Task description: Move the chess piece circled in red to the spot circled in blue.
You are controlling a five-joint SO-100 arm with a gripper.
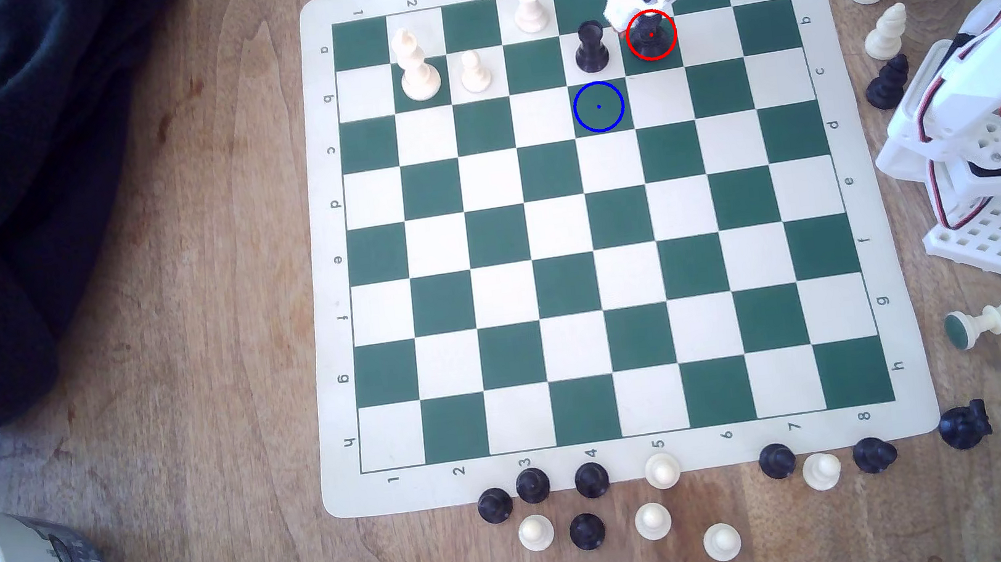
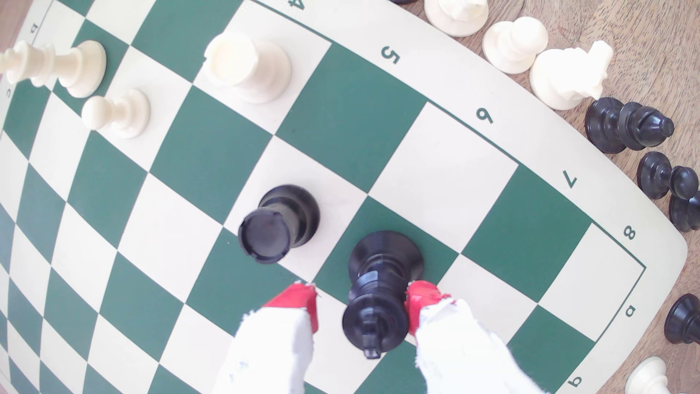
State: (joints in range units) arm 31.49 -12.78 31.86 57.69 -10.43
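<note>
My hand (image 2: 361,303) straddles the chess piece (image 2: 378,299), jaws apart, nothing gripped; glossy and top-heavy, best pinched at its slim waist.

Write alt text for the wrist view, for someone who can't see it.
Two red-tipped fingers of the robot's tool straddle a tall black chess piece standing on a dark green square; one finger touches it, the other stands off, so the tool is open. A shorter black rook stands on the neighbouring white square of the green-and-white board.
</note>
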